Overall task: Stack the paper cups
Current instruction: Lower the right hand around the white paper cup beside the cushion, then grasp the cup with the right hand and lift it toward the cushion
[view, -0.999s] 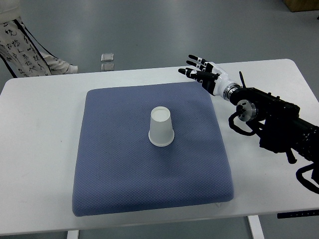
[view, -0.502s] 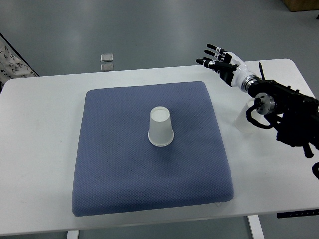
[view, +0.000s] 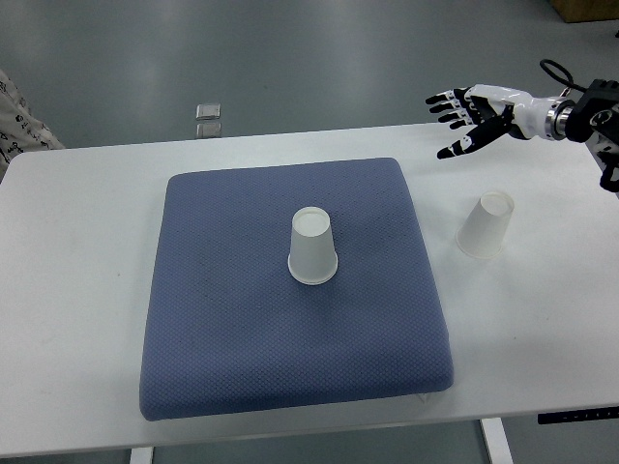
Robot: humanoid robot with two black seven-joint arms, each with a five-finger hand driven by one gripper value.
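One white paper cup stands upside down in the middle of the blue cushion mat. A second white paper cup stands upside down on the white table, just right of the mat. My right hand hovers at the upper right, above the table's far edge and well above the second cup. Its fingers are spread and hold nothing. The left arm does not show.
A small clear object lies on the grey floor beyond the table's far edge. A patterned white cloth, perhaps a person's sleeve, shows at the left edge.
My right hand has drawn back to the upper right, away from the mat, uncovering the second cup on the table. The patterned cloth at the left has mostly left the picture.
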